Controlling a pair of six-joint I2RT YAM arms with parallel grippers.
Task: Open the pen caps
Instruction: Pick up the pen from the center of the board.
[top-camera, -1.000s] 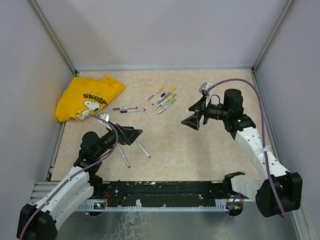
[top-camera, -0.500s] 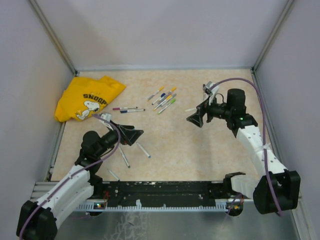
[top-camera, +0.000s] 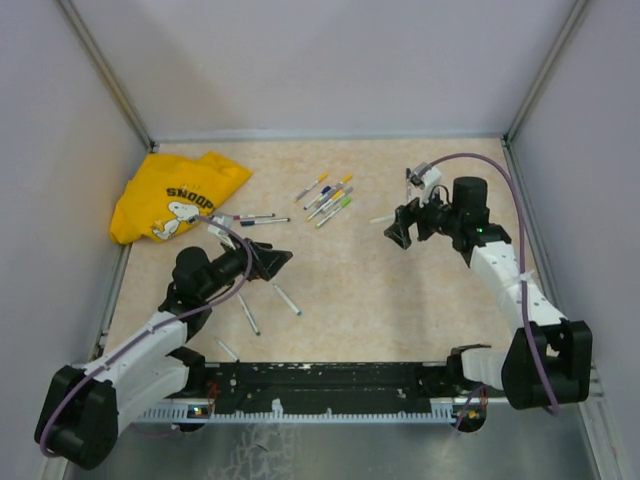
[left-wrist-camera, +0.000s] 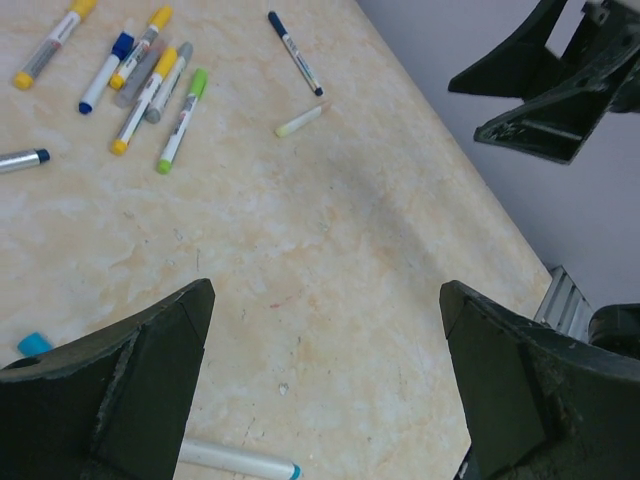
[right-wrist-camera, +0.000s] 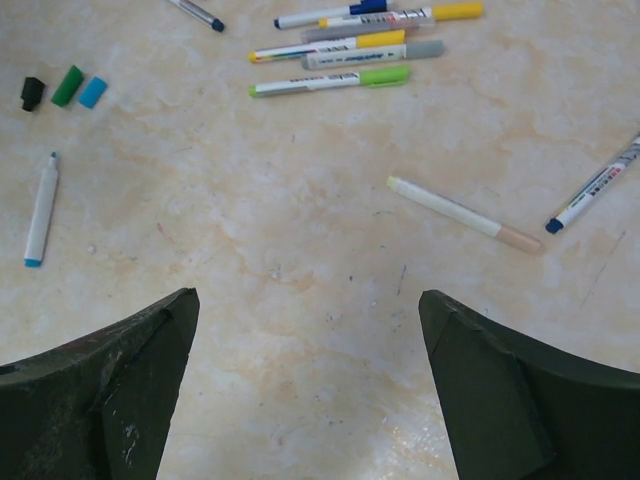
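Near the far edge of the bench (top-camera: 360, 290), pen caps (right-wrist-camera: 392, 75) sat on bunched pens (right-wrist-camera: 330, 50); your left fingers (left-wrist-camera: 120, 385) and right fingers (right-wrist-camera: 500, 390) gaped wide, empty. You likely needed to pin one pen and pull straight.

Bright, even light from above. Soft faint shadow across counter (left-wrist-camera: 380, 200). Wrist views sharp; dark tool fingers (right-wrist-camera: 100, 400) close up, slightly soft.

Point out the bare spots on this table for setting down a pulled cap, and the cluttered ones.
Bare: the table middle between left hand and right hand, running to the near rail. Crowded: the pen cluster, the two pens beside the yellow shirt, the loose barrels by the left hand.
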